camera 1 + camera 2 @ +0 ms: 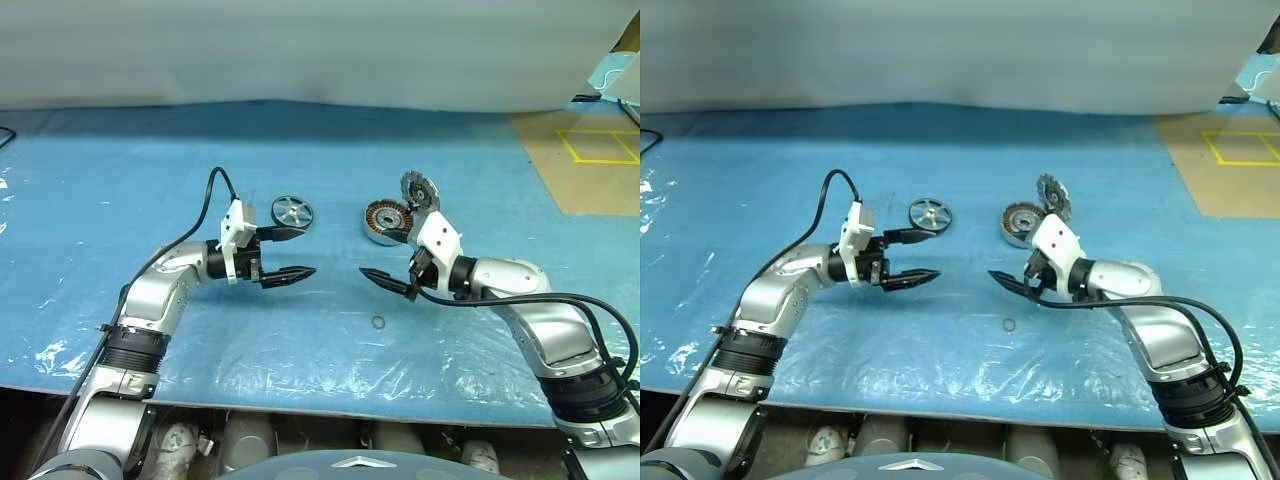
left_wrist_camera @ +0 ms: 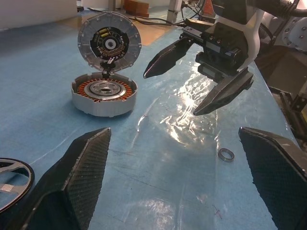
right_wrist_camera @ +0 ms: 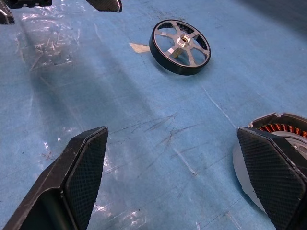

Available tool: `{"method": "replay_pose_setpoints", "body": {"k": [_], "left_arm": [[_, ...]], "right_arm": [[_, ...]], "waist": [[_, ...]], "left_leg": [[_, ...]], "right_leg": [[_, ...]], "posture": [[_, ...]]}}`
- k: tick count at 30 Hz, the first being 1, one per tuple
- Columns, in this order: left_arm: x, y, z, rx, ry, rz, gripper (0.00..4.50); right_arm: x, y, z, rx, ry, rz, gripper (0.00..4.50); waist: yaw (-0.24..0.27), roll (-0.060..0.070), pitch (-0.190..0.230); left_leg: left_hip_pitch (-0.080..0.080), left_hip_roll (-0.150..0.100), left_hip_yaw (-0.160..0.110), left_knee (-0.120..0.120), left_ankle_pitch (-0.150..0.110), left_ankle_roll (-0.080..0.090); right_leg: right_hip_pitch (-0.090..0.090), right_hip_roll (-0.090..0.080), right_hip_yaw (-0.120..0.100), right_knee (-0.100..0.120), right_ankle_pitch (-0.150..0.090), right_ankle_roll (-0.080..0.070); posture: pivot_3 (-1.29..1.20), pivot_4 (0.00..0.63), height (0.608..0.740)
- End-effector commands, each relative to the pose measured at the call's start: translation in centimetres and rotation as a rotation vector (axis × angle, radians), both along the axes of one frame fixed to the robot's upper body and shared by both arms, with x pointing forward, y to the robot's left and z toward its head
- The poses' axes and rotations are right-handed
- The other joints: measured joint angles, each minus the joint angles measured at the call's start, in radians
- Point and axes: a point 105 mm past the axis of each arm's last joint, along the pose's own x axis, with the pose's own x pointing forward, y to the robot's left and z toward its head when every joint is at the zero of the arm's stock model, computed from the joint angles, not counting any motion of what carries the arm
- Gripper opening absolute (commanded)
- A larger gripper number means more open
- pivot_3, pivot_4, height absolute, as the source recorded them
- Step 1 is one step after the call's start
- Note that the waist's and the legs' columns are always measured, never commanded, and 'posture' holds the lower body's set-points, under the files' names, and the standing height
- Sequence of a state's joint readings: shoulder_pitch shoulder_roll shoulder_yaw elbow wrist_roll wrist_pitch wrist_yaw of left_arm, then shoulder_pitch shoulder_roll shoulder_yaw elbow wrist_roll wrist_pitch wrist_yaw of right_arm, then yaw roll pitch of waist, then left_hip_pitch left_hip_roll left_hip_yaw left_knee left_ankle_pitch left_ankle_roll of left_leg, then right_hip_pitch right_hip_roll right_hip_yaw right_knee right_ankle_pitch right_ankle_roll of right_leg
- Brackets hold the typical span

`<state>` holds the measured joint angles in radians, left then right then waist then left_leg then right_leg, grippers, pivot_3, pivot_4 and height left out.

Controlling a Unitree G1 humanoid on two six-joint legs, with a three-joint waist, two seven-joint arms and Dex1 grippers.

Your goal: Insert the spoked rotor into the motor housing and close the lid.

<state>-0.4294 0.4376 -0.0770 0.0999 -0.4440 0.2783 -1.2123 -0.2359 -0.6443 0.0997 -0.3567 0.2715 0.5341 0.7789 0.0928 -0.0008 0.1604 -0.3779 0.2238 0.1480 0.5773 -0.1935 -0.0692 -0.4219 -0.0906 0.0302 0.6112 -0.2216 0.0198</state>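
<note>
The spoked rotor point(image 1: 292, 211) lies flat on the blue sheet, dark rim and silver spokes up. To its right stands the motor housing point(image 1: 383, 221), copper windings showing, with the lid point(image 1: 420, 190) hinged upright at its far edge, toothed rim and dark inner face visible point(image 2: 109, 42). My left gripper point(image 1: 302, 252) is open, level, just in front of the rotor, pointing right. My right gripper point(image 1: 380, 256) is open too, in front of the housing, pointing left toward the other gripper. Both hover above the sheet holding nothing.
A small metal ring point(image 1: 378, 322) lies on the sheet in front of the gap between the grippers. The blue plastic sheet point(image 1: 120, 180) covers the table to its front edge. Brown floor with yellow tape point(image 1: 596, 150) lies at the back right.
</note>
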Motion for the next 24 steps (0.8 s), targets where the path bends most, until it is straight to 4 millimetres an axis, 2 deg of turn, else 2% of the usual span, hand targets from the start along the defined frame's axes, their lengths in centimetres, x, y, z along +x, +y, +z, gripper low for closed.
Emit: {"method": "replay_pose_setpoints", "body": {"k": [1,15,24], "left_arm": [[-0.1,0.1,0.9,-0.002,-0.048,-0.008,4.48],[0.0,0.1,0.8,-0.008,-0.048,-0.007,4.48],[0.3,0.1,0.8,-0.018,-0.056,0.008,4.48]], "right_arm": [[0.0,0.1,1.0,0.008,-0.043,0.008,4.47],[1.0,-0.3,0.4,-0.025,-0.038,-0.075,4.47],[1.7,-0.4,1.5,-0.016,-0.044,-0.079,4.47]], "waist": [[0.000,0.000,0.000],[0.000,0.000,0.000],[0.000,0.000,0.000]], "left_leg": [[0.000,0.000,0.000,0.000,0.000,0.000],[0.000,0.000,0.000,0.000,0.000,0.000],[0.000,0.000,0.000,0.000,0.000,0.000]], "right_leg": [[0.000,0.000,0.000,0.000,0.000,0.000],[0.000,0.000,0.000,0.000,0.000,0.000],[0.000,0.000,0.000,0.000,0.000,0.000]], "posture": [[0.00,0.150,0.740],[0.00,0.150,0.740],[0.00,0.150,0.740]]}}
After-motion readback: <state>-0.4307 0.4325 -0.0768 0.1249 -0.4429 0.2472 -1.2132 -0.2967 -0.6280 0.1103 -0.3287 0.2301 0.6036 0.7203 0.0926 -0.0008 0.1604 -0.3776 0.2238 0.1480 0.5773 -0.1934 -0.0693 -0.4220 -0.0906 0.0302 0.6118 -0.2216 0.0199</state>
